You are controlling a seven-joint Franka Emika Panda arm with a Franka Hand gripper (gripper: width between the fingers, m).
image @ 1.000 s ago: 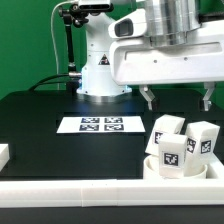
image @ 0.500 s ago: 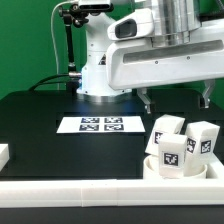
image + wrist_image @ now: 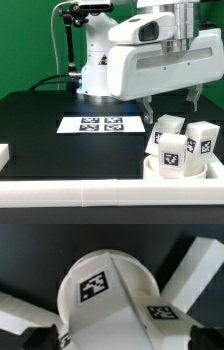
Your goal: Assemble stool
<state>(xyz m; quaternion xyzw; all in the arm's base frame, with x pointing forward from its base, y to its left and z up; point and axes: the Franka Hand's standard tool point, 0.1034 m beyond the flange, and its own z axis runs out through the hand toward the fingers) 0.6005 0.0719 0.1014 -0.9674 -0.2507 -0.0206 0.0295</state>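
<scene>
Place was robotics lab: green backdrop point(image 3: 30, 45), black surface point(image 3: 40, 120) with white border rails point(image 3: 100, 192), marker board point(image 3: 100, 125) fixed on it, robot base point(image 3: 100, 75) bolted behind.

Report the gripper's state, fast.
Gripper: open, fingers spread above the stool legs, holding nothing.

A green backdrop point(image 3: 30, 45) stands behind the black surface point(image 3: 40, 125), which carries the marker board point(image 3: 100, 125) near its middle and a long white rail point(image 3: 70, 192) along its near edge.
</scene>
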